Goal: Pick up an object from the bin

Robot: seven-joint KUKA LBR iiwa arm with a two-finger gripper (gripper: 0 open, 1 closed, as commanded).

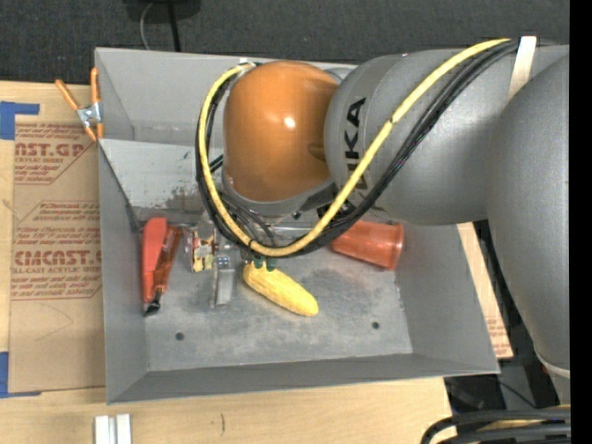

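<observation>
End effector point(218, 280) is down at the floor of the grey bin point(277, 345), left of centre, under the arm's point(444, 137) orange cover point(277, 128). It sits on bare metal betw. two things, w/ nothing seen in its grip; can't tell if it's wide or narrow. Just to its right lies a yellow corn cob point(282, 291), stalk end nearest the end effector, tip pointing toward the front-right; whether they touch can't be told. To its left, near but apart, a red-handled tool point(154, 259) lies lengthwise close along the foot of the left wall. An orange see-through cup point(372, 243) lies on its side at the right, partly under the arm, well apart from the end effector. Front strip of floor, from corn to front wall, is bare, as is the front-right corner. Arm overhangs the back & right of the bin.
</observation>
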